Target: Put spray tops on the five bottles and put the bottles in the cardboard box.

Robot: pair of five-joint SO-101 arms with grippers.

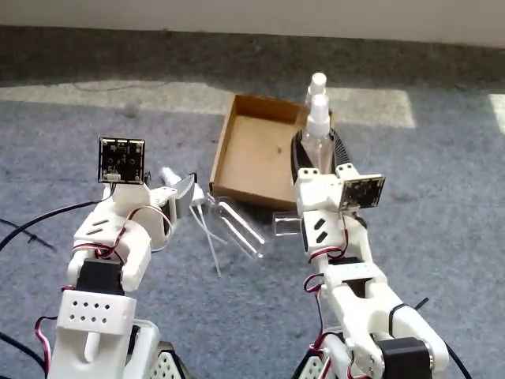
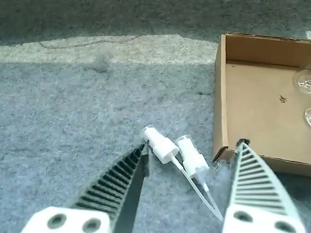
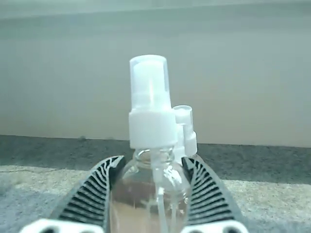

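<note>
Over grey carpet [image 1: 442, 237], right tool [image 3: 153, 164] holds bottle [image 3: 148, 191] upright, spray top [image 3: 149, 104] up.

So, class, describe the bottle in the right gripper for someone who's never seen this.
Find the cardboard box on the grey carpet. At its right edge stand the held bottle and, behind it, another bottle, both with white spray tops. Only it sits between the right gripper's black fingers.

Cardboard box [image 1: 256, 154] lies open toward the grey surface's [image 1: 118, 118] far edge; right gripper [image 1: 316, 154] jaws clasp an upright capped bottle [image 1: 317, 126] at its right wall, with loose spray tops [image 1: 235, 223] lying mid-surface beside the left gripper [image 1: 185, 197].
</note>
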